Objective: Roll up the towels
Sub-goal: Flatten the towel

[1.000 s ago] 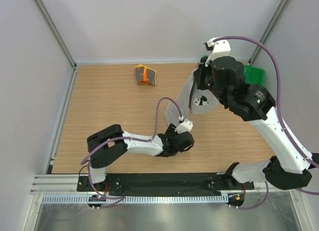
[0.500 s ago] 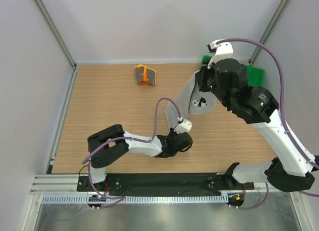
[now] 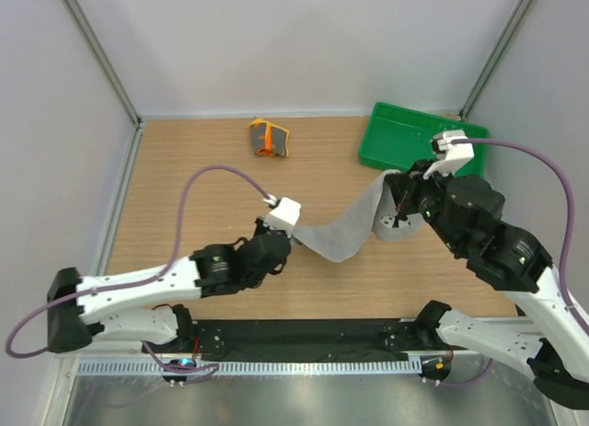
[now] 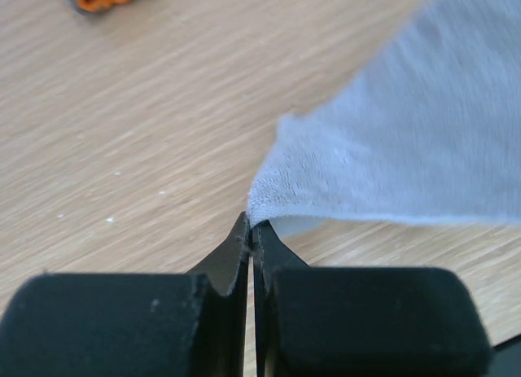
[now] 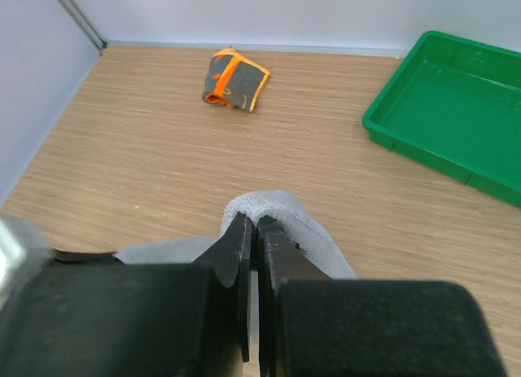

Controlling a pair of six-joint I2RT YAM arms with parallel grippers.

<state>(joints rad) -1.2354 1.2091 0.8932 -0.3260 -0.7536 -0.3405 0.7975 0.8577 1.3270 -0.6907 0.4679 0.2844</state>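
The grey towel [image 3: 345, 228] is stretched out as a long strip between the two hands. Its long axis slants across the table [image 3: 184, 187], from the left gripper [image 3: 296, 235] away and rightward to the right gripper [image 3: 398, 205]. The left gripper's jaws are pressed together on one pointed corner of the cloth, and from there the towel fans out ahead and to that hand's right. The right gripper's jaws are likewise closed, pinching a folded edge that bulges just past its fingertips. The middle of the strip sags between them; whether it touches the wood cannot be told.

Well ahead of the left gripper and slightly to its left lies the patterned towel [image 3: 268, 137], bunched into a short roll with an orange band, close to the far wall. The green tray [image 3: 405, 141] sits ahead of the right gripper and to its right, near the far right corner, apart from the cloth.

Nothing lies between the hands and the roll. Bare wood spreads to the left of the left gripper, out to the side wall.
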